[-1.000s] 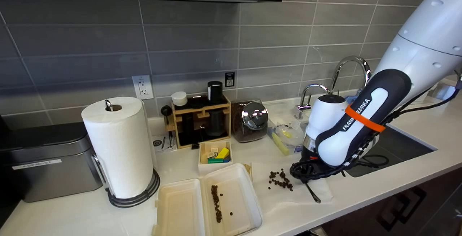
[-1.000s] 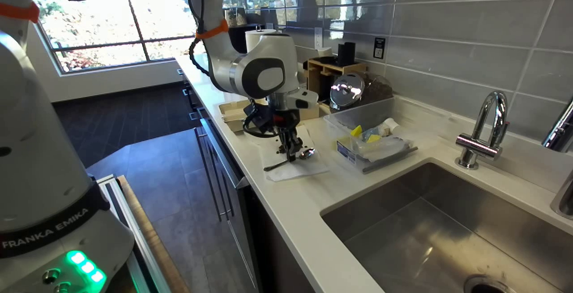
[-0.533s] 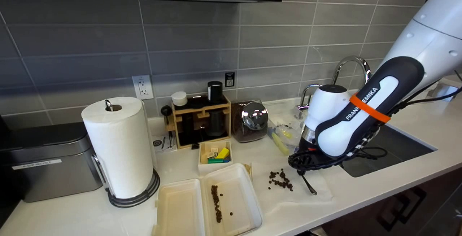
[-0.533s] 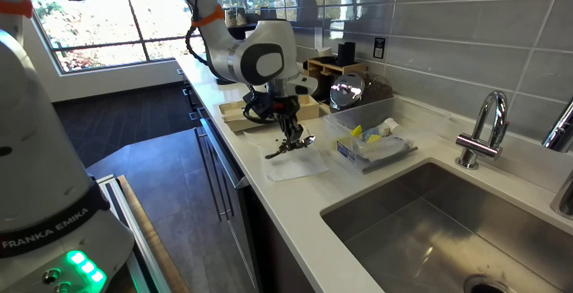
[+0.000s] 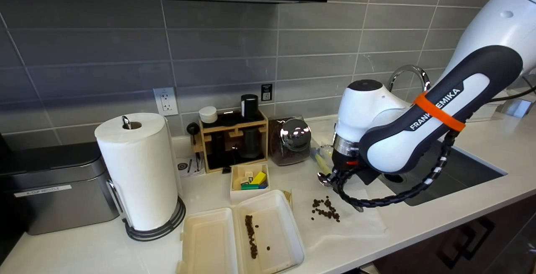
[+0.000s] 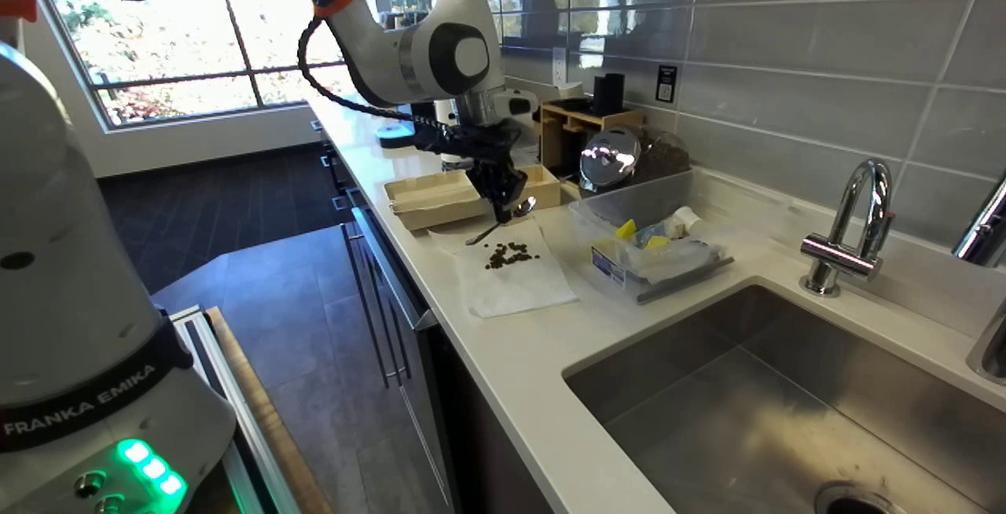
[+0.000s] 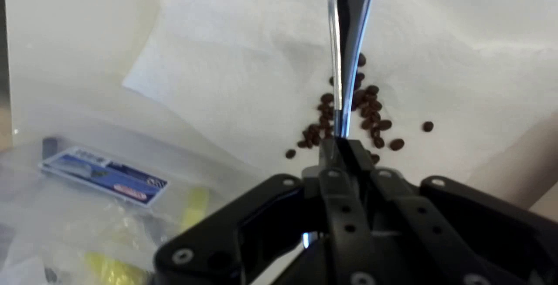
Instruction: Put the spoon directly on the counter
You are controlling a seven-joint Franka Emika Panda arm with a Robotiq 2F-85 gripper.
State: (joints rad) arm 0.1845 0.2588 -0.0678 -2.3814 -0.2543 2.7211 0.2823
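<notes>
Our gripper (image 7: 342, 145) pinches the spoon (image 7: 349, 36) partway along, so that the handle runs out on one side and, in both exterior views, the bowl shows on the other. We take that grip to be chosen for balance, though so slim a handle could swivel in the pinch. The spoon hangs above the white paper sheet (image 6: 515, 294), apart from it as far as we can judge, and in the wrist view its handle passes over the coffee beans (image 7: 375, 105) lying on the sheet. We suppose the sheet is there to keep the beans off the counter (image 6: 511, 349), so "directly" asks us for bare counter outside the sheet. The height makes sense too: a raised spoon can cross the sheet without sweeping the beans. Between the sheet and the sink (image 6: 707, 420) we see bare counter, a likely place to lower it. A second ago the spoon was down at the sheet's sink-facing end; now both exterior views show it higher. Beans that the gripper partly hid in an exterior view (image 6: 511, 258) lie in open sight, and their patch on the sheet looks undisturbed. We read this as the carry, with release not yet begun
</notes>
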